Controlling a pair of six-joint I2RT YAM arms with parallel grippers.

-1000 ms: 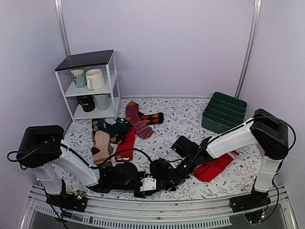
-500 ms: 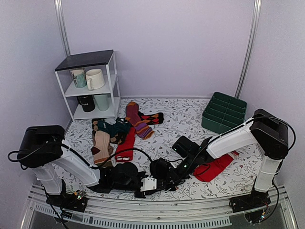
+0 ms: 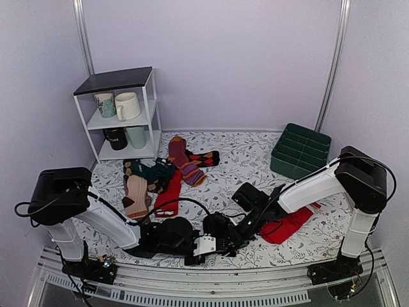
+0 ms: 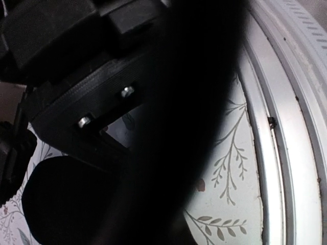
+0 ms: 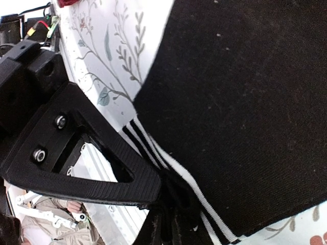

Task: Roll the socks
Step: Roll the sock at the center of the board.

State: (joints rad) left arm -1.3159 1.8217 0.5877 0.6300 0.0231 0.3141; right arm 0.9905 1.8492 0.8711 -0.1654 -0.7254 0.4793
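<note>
At the right tool [image 5: 156, 195], one black finger [image 5: 87, 158] lies against the white-striped cuff [image 5: 176, 171] of the socks [image 5: 245, 97], and the fabric bunches at its tip. The other finger is hidden, so I cannot tell whether this tool is pinching or only pressing. Close beside it in the top view, the left tool [image 3: 206, 245] sits low, almost meeting the right one. Its wrist camera is mostly blocked by something dark and close, so its opening cannot be told either. The socks lie on the table [image 3: 249, 166] between the two tools, right by the near rail [image 4: 286, 127].

My reading is that the roll is at its start, at the cuff end. To do it well, both layers of the cuff should be caught together, or one sock will roll while the other slides. The first turn should be tight and square to the stripes, since a skewed start gives a cone. One tool could pin the flat part while the other turns the cuff over. With the arms this close their fingers may knock together, and the rail leaves little room, so rolling away from the edge looks safer. The red sock [image 3: 287, 225] just to the right should stay out of the roll.
</note>
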